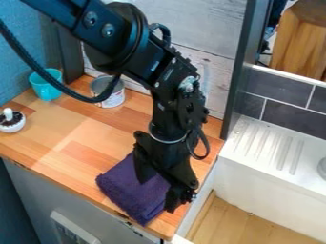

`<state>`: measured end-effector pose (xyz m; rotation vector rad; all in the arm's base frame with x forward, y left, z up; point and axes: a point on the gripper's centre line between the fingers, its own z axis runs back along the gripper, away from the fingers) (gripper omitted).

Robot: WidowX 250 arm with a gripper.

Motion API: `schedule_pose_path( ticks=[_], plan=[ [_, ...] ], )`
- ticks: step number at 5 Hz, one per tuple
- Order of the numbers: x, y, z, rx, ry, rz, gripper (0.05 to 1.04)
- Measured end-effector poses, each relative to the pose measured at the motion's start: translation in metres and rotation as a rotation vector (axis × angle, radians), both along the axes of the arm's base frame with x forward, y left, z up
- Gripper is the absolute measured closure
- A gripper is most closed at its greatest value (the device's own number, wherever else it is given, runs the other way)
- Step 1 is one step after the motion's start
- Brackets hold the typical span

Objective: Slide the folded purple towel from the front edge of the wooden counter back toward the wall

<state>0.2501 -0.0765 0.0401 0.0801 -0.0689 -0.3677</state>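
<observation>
The black gripper hangs down over the front right part of the wooden counter, its two fingers spread apart and open. Under and between them lies a folded purple cloth, flat on the counter near its front edge. One finger stands over the cloth's upper part, the other beside its right edge. Whether the fingertips touch the cloth, I cannot tell. The gripper hides part of the cloth's right side.
A turquoise cup and a metal can stand at the back of the wooden counter. A small white pot with dark contents is at the left edge. To the right are a dark post and a white ribbed drainboard.
</observation>
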Motion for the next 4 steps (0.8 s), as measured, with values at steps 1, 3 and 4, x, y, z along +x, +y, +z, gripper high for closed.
schedule_pose_path(
  ticks=[1, 3, 4],
  plan=[
    [-0.003, 0.001, -0.006, 0.006, 0.023, 0.0, 0.082],
    [0.003, 0.032, 0.004, -0.027, 0.025, 0.033, 0.082],
    [0.008, 0.047, 0.0, -0.016, 0.048, 0.067, 0.082]
  ],
)
